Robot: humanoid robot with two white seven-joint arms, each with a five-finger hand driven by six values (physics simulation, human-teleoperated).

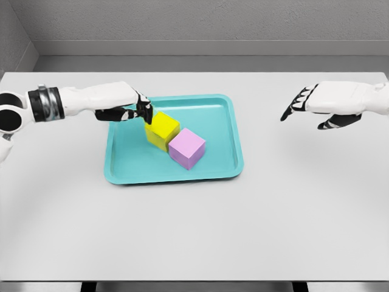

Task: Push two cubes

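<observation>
1. Left hand reaches in over the teal tray's left-rear area. Its fingers are curled together, holding nothing, dark tips right against the yellow cube's upper-left edge.
2. Yellow cube sits mid-tray, pink cube just front-right of it; the two touch along a corner or side.
3. Both cubes are turned diagonal to the tray rim, corners facing front. No long axis; the pair lines up rear-left to front-right.
4. Open tray floor lies left and front of the cubes, and more to the right and rear. Raised rim runs all round.
5. Right hand hovers over the white table well right of the tray, fingers spread apart, holding nothing.
</observation>
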